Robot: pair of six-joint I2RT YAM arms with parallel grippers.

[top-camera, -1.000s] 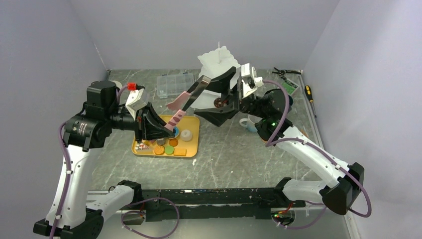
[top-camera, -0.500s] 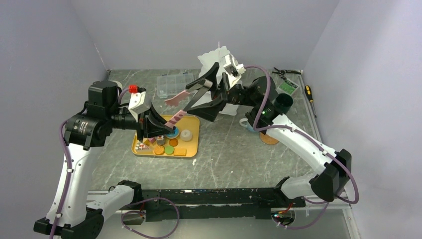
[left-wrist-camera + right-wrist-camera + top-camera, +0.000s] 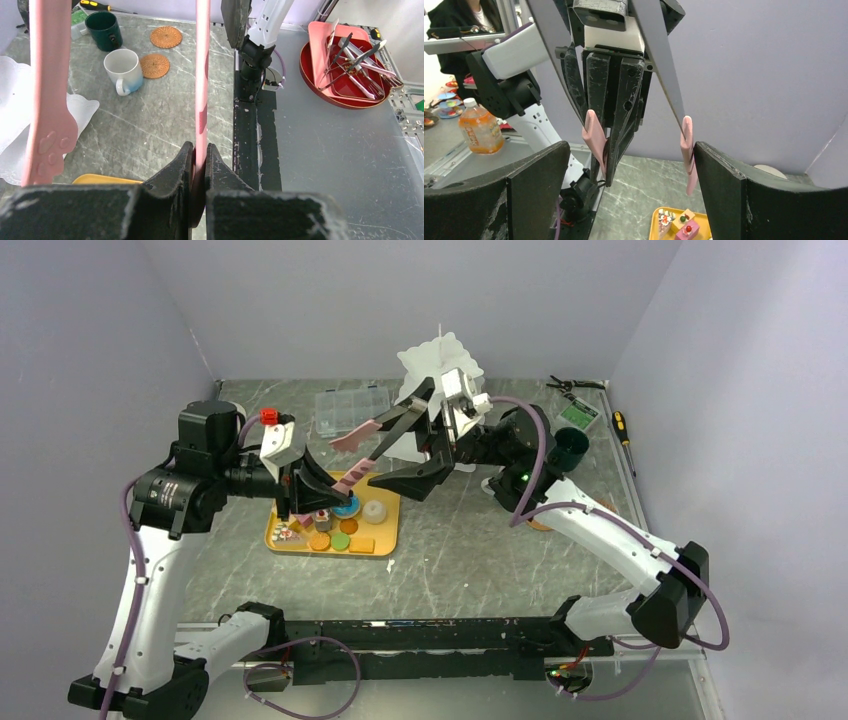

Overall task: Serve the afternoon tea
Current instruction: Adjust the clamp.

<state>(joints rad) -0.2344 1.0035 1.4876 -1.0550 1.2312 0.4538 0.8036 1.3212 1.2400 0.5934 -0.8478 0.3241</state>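
**STATUS: PINK TONGS BETWEEN BOTH GRIPPERS, PASTRIES ON TRAY**

1. L gripper (image 3: 199,152): jaws together, clamped on one arm of the pink tongs (image 3: 202,75), near that arm's end. The 2nd tong arm stands free at the left of the L wrist view.
2. R gripper (image 3: 630,150): jaws wide apart, nothing held. In the R wrist view both pink tong tips hang between its fingers. The right-hand tip sits just beside the right finger (image 3: 734,200); contact cannot be told.
3. Overhead view, centre: the tongs slant from the L gripper up and to the right, into the open R gripper, above the desk (image 3: 480,560).
4. Toy pastries (image 3: 335,535): on the yellow tray (image 3: 385,543), centre-left of the overhead view, under the L gripper.
5. White stand (image 3: 440,360): upright at top centre, behind the R gripper.
6. L wrist view, upper left: dark-green mug (image 3: 103,31), with the white mug (image 3: 122,70) below it in frame. 1st cork coaster (image 3: 154,65) lies just beside the white mug; 2nd cork coaster (image 3: 166,36) lies above it in frame. Both mugs stand on the desk, not on the coasters.
7. Clear compartment box (image 3: 350,408): overhead view, upper centre-left, behind the tray.
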